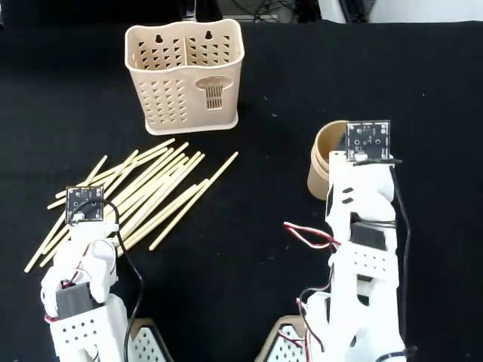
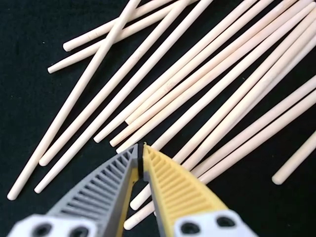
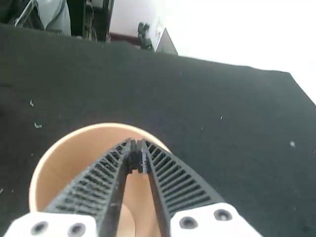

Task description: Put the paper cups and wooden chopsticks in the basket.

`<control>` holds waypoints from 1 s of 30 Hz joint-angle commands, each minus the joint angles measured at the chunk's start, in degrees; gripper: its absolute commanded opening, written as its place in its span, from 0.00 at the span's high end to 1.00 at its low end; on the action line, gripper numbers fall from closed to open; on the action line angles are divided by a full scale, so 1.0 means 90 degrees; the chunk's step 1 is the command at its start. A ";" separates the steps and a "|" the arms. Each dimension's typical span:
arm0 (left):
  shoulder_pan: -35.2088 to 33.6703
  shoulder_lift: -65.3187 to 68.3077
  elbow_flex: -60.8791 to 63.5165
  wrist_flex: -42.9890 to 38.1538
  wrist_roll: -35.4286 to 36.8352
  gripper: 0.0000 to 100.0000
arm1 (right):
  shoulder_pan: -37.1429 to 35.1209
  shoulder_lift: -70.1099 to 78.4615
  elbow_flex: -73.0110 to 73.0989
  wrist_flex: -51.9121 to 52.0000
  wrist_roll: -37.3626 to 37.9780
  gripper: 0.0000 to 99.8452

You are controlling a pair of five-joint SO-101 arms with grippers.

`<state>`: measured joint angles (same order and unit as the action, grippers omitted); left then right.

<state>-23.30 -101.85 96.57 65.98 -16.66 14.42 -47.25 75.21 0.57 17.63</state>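
Several wooden chopsticks (image 1: 143,192) lie fanned out on the black cloth, left of centre. My left gripper (image 2: 142,149) hovers just above the chopsticks (image 2: 197,94), its grey and yellow fingers shut with nothing between them. In the high view the left arm (image 1: 83,207) stands over the near end of the pile. A brown paper cup (image 1: 326,160), seemingly a nested stack, sits at centre right under the right arm (image 1: 366,143). My right gripper (image 3: 134,148) is shut above the paper cup's (image 3: 69,158) mouth, tips by its far rim.
The beige perforated basket (image 1: 185,75) stands upright at the back, left of centre, with two compartments. Black cloth (image 1: 249,249) covers the table between the arms. Red and black wires hang from the right arm (image 1: 309,235).
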 commanded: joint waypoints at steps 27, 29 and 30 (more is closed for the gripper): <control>-0.0054 -0.0049 0.0083 0.0000 -0.0049 0.96 | 0.0049 0.0142 -0.0278 -0.0586 -0.0010 0.99; -0.0054 -0.0049 0.0083 -0.0010 -0.0049 0.96 | 0.0049 0.0142 -0.0347 -0.0586 -0.0010 0.99; -0.0054 -0.0049 0.0083 -0.0010 -0.0049 0.96 | 0.0049 0.0142 -0.0376 -0.0586 -0.0010 0.99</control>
<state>-23.30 -101.85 96.57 65.98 -16.66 14.42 -45.85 76.00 -4.26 17.54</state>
